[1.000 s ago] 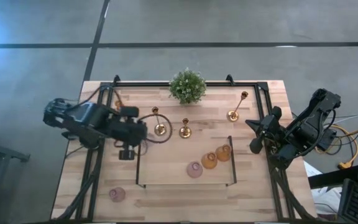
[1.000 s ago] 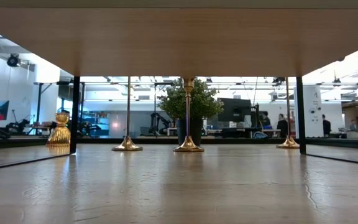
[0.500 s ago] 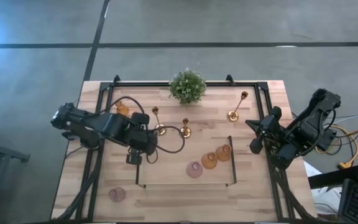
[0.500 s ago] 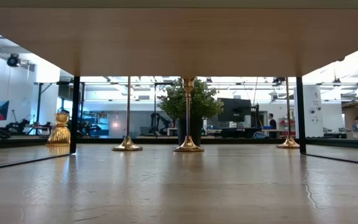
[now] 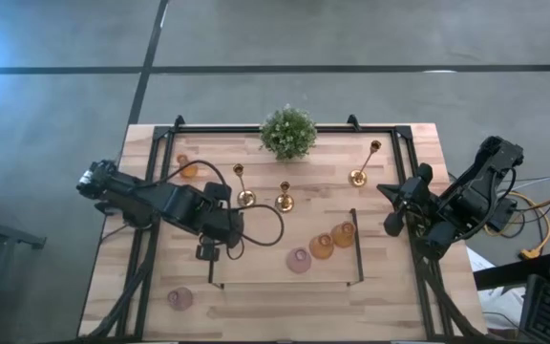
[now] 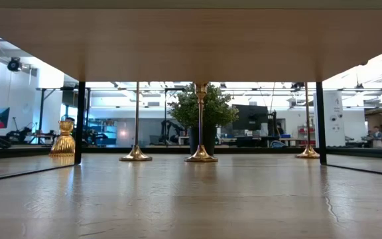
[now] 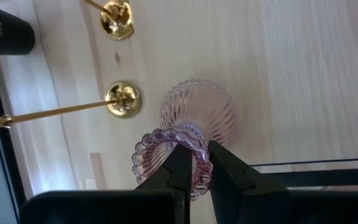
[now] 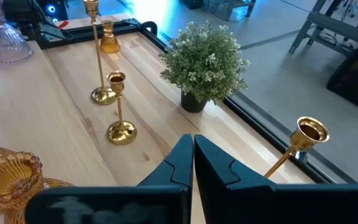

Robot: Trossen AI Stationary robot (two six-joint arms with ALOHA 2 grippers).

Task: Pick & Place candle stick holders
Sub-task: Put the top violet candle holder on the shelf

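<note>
Left gripper [image 7: 194, 163] pinches the scalloped rim of a pink glass cup [image 7: 197, 115], over the table [image 5: 256, 287] beside two gold candlesticks [image 5: 244, 196]. Centre: amber cups [image 5: 332, 239], potted plant [image 5: 287, 132]. Right gripper [image 8: 192, 155] pressed together, idle at the right edge. No legible writing.

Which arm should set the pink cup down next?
Left. The left gripper already pinches the pink glass cup by its rim, near the black frame. The right gripper waits at the table's right edge.

Ribbed glass cup [image 7: 197, 115], glossy brass candlesticks [image 7: 122, 99]
</note>
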